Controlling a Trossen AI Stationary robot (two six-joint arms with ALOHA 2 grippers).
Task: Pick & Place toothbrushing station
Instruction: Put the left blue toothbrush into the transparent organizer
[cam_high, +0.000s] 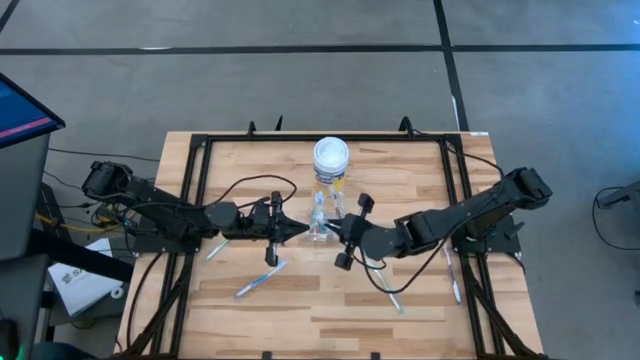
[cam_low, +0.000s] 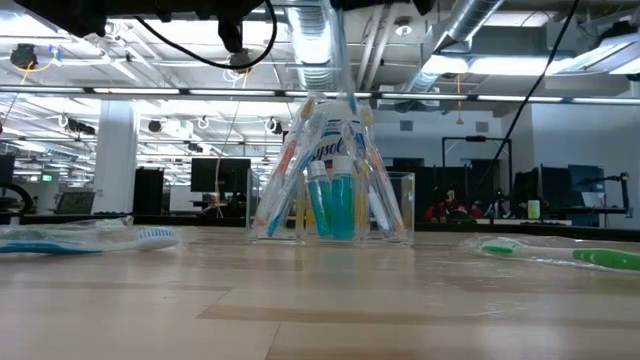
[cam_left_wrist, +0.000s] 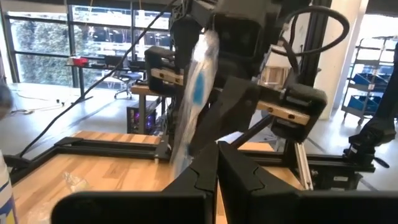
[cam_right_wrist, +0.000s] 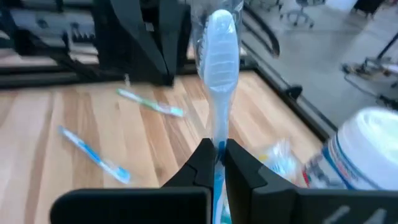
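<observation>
The clear cup (cam_low: 330, 205) stands on the table with several toothbrushes and a teal tube (cam_low: 338, 205) leaning inside it; in the high view the cup (cam_high: 320, 232) lies between my two grippers. Above it hangs a wrapped blue-white toothbrush (cam_low: 315, 40), with my right gripper (cam_right_wrist: 216, 149) shut on it, coming from the table's right (cam_high: 335, 228). My left gripper (cam_left_wrist: 217, 152) is shut, close on the cup's left (cam_high: 303, 231). The wrapper's lower end (cam_left_wrist: 179, 155) passes beside the left fingers; whether they touch it, I cannot tell. My right gripper pinches the wrapped toothbrush by its handle (cam_right_wrist: 219, 140) between the two fingers, a little below the brush head (cam_right_wrist: 219, 50). The fingers come roughly level from the table's right. The toothbrush stands nearly upright, head up, lifted clear above the cup.
A white-lidded jar (cam_high: 331, 160) stands just beyond the cup. Loose wrapped toothbrushes lie on the wood: two near the left (cam_high: 258, 283) (cam_high: 215, 248), two on the right (cam_high: 390, 295) (cam_high: 452, 275). A black frame (cam_high: 200, 150) borders the table.
</observation>
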